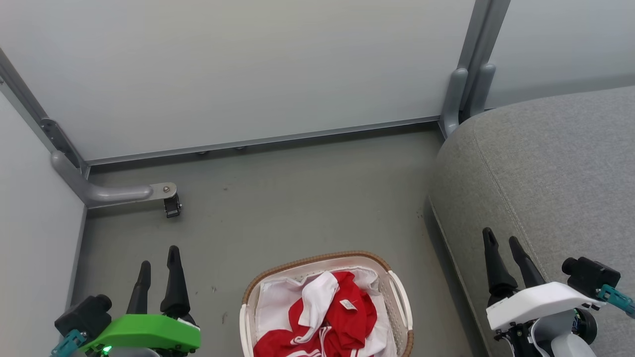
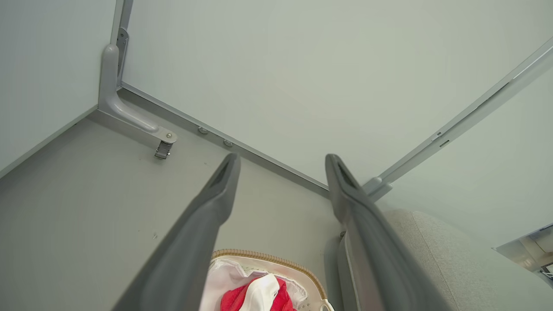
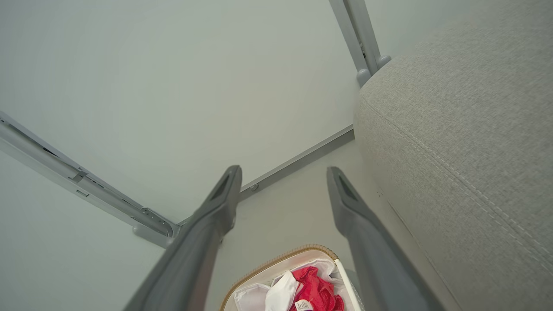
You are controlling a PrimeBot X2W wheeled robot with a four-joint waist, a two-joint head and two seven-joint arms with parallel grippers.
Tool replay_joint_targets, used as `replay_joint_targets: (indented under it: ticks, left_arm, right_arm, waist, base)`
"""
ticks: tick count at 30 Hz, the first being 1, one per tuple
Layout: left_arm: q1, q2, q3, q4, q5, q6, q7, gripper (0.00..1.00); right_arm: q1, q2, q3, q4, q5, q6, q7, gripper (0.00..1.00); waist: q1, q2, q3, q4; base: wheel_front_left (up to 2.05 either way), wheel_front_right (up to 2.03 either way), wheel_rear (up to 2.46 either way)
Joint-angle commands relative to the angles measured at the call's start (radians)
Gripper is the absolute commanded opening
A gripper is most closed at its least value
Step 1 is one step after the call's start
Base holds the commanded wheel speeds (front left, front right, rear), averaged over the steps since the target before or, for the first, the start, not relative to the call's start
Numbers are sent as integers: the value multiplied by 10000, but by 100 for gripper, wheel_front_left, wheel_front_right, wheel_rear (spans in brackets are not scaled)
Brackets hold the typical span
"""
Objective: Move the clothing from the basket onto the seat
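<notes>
A dull grey floor (image 1: 297, 198) meets pale partition panels (image 1: 248, 74) framed in grey metal, with one bracket foot (image 1: 119, 192) jutting from the left corner. The basket (image 1: 317, 259) stands on the floor near the grey seat (image 1: 545, 173), red-and-white clothing (image 1: 347, 317) heaped inside. The left gripper (image 1: 158, 260) and right gripper (image 1: 501, 238) hang spread and empty.

- Red clothing (image 1: 347, 317) with white stripes and panels lies crumpled in the basket, small white label facing up.
- White oval basket (image 1: 399, 302), brown woven rim, stands on the floor.
- Grey seat (image 1: 545, 178) just beside it, bare.
</notes>
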Motion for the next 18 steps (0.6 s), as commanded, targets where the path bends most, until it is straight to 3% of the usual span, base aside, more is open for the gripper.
replay_joint_targets:
  ticks: [1, 18]
  left_arm:
    - [47, 74, -35, -62, 310, 67, -119, 100]
    - [197, 89, -371, 92, 1997, 256, -538, 100]
  right_arm:
    - [-2, -69, 33, -58, -332, 4, -121, 100]
    - [-7, -88, 337, 129, -2325, 4, -553, 100]
  waist:
    - [0, 0, -2, 3]
    - [0, 0, -33, 58]
  base:
    - [0, 0, 0]
    - [0, 0, 0]
